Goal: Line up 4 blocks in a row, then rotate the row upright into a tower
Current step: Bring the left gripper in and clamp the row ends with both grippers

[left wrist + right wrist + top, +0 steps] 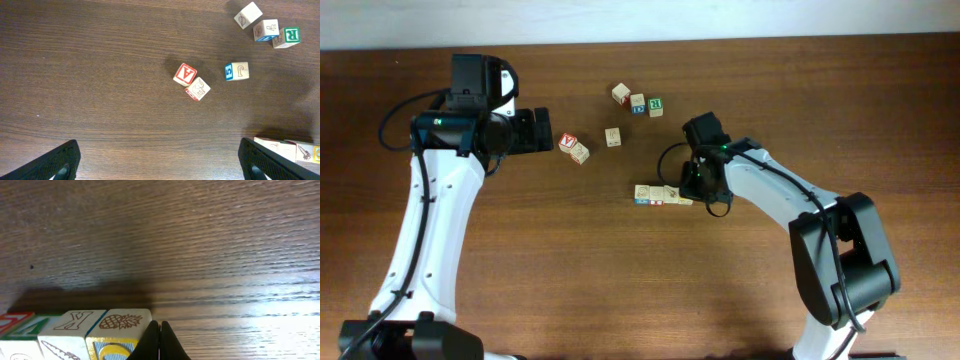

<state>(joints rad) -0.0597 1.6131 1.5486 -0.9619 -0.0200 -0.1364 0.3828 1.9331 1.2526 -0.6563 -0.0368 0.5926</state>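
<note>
**Right jaws shut at the end of the row; left jaws wide, holding nothing**

In the overhead view the lower half of the table (620, 300) is bare wood right across, apart from the two arms coming up from the bottom corners.

Just right of centre lies the row (658, 195) of blocks, set edge to edge and running left to right. The right gripper (159, 342) sits at its right-hand end. Its fingertips are pressed together with nothing between them, and they are right against the corner of the pineapple block (125, 322), the last in the row, which has a yellow side face. Beyond that end, the right wrist view shows only bare wood to the right and above.

Further up, left of centre, the left gripper (542, 131) is spread wide and holds nothing. Its fingers (60, 162) show at the bottom corners of the left wrist view. Just beside it are a red cube (185, 74) and a cream cube (198, 90), touching at a corner. The J block (237, 71) stands alone to their right.

Nearest the table's top edge is a trio (638, 102) packed close, with the green-letter block (286, 36) at its right. Bare wood separates it from the edge.
</note>
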